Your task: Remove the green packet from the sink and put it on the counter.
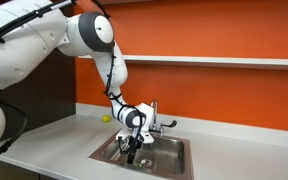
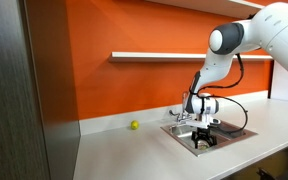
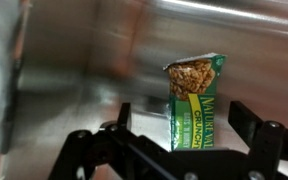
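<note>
Your gripper (image 3: pixel 183 115) is low inside the sink (image 1: pixel 174 142), jaws spread wide and holding nothing. The green packet (image 3: pixel 196 95) lies flat in the gap between the two fingers and, as far as the wrist view shows, touches neither. In both exterior views the gripper (image 1: pixel 132 150) partly hides it. Expect it to be very light: a thin, glossy wrapper that looks slick and crinkly, probably around a stiff but brittle bar. A nudge from one finger could turn it or slide it along the steel beneath it, so centre it before you close. Pinch it across the middle of its body, below the crimped top seal, where the filling should give the pads something firm. Squeeze only enough to carry it; the tabletop (image 1: pixel 54 135) lies above the gripper, beyond the sink's rim
</note>
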Available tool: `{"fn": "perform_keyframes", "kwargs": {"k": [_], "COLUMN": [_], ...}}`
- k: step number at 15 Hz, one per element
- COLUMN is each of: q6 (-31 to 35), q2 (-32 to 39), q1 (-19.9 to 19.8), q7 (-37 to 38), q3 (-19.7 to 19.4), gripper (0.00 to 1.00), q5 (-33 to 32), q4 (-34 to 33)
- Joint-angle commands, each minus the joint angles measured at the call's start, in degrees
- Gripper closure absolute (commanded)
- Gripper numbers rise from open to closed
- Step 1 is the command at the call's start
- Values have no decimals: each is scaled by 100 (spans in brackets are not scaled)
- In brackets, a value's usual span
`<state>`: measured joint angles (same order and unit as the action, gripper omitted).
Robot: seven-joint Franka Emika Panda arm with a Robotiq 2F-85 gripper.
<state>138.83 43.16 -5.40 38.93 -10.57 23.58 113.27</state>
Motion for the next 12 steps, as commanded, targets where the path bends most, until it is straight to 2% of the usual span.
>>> {"fn": "perform_keyframes", "kwargs": {"k": [1,10,11,12], "q6": [-13,-36,-43,-43], "q2": [98,242,264,284], "q1": [-79,-123,-128,-133], "q7": [129,133,132,129], "q3": [47,59,58,58], "gripper": [0,0,25,26], "q5": [41,54,51,48], "q4": [-160,-300,-319,-339]}}
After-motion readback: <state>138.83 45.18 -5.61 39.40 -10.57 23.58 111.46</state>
